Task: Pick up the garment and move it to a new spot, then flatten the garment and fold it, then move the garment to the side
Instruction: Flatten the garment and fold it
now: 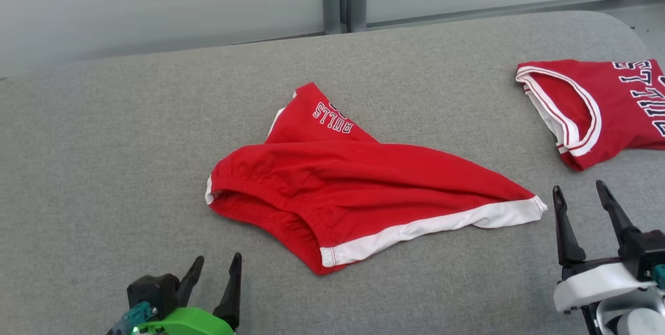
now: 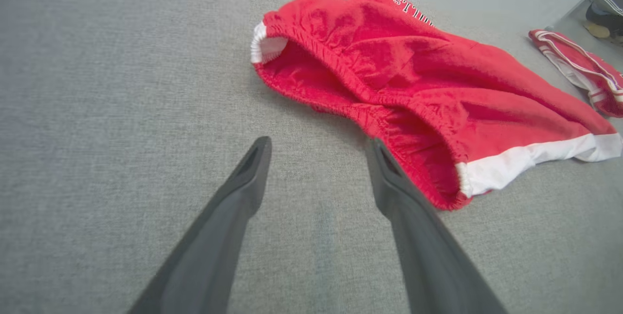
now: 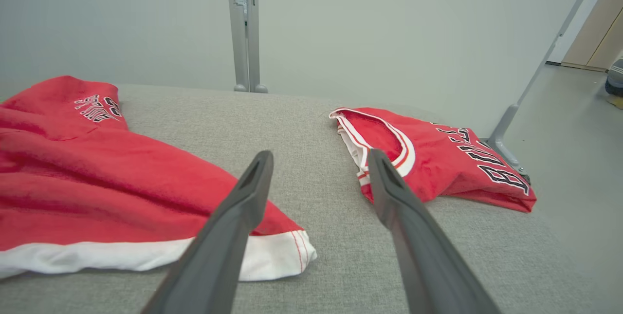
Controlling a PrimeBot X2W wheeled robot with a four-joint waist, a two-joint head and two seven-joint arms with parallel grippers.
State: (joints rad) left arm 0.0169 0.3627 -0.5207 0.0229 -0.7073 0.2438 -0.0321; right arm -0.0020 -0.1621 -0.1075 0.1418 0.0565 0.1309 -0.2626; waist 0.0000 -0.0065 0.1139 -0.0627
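On the big grey table (image 1: 104,169), right in the middle, the red shorts (image 1: 363,184) are lying bumpy and not flat. Their stretchy waist is gaping open toward the near left corner. One leg with a white band is pointing toward the right edge. The other leg, with white letters on it, is sticking out toward the far edge. A red jersey (image 1: 597,106) with white trim is lying by the far right corner, apart from the shorts. The right gripper (image 1: 579,186) is hovering near the right edge, just beside the white band, jaws spread wide and holding nothing. The left gripper (image 1: 218,257) is hanging at the near edge, close to the waist, jaws also wide apart and holding nothing.
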